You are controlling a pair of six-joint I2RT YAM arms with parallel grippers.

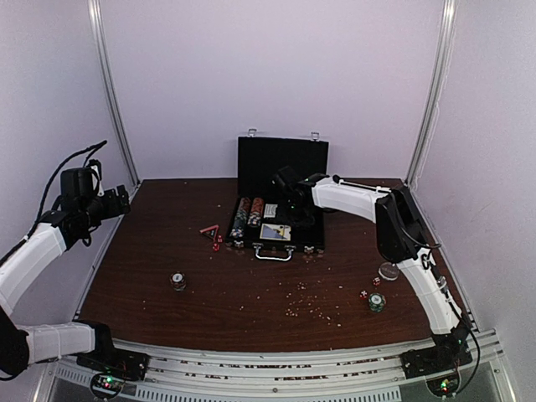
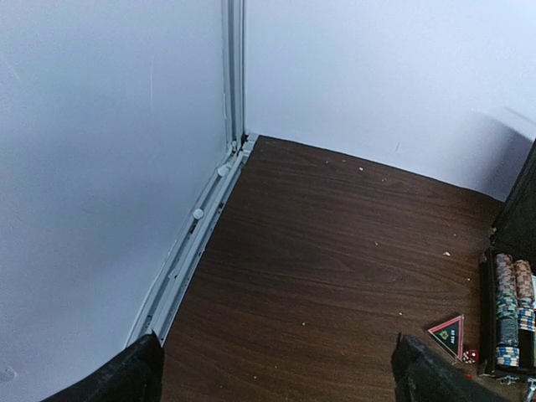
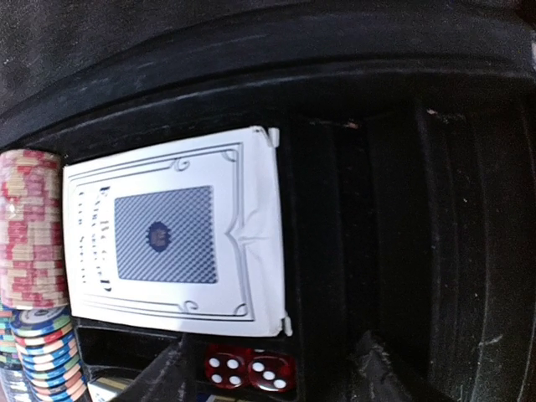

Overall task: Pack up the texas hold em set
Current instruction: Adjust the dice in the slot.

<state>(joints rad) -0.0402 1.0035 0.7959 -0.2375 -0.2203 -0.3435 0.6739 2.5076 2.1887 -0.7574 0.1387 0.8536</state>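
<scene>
The left arm stood off the table (image 1: 167, 251) by its left edge, elbow bent, forearm angled upward and the wrist aimed toward the far left corner. The left gripper (image 1: 121, 203) hung in the air with its jaws spread wide and nothing between them, well apart from every piece. The right arm stood up from its base at the near right corner and folded sharply at the elbow. Its forearm pointed leftward, and the right gripper (image 1: 293, 209) was tipped down over the open case (image 1: 280, 239). In the right wrist view its fingers (image 3: 167, 373) were released and apart, clasping nothing, above a compartment holding two red dice (image 3: 251, 368).

The case sat mid-table toward the far edge, its long axis parallel to that edge. Its lid (image 1: 282, 159) stood upright on the far side and the silver handle (image 1: 274, 252) faced the near edge. Striped chips (image 1: 247, 213) filled rows at the case's left end, the rows running far to near. A card deck (image 3: 176, 234) lay flat just beside them.

Outside the case, a red triangular marker (image 1: 209, 230) and loose dice (image 1: 216, 244) lay just left of it. One chip stack (image 1: 178, 280) stood toward the near left, and a second chip stack (image 1: 377, 301) stood near the right edge beside red dice (image 1: 306, 293)
</scene>
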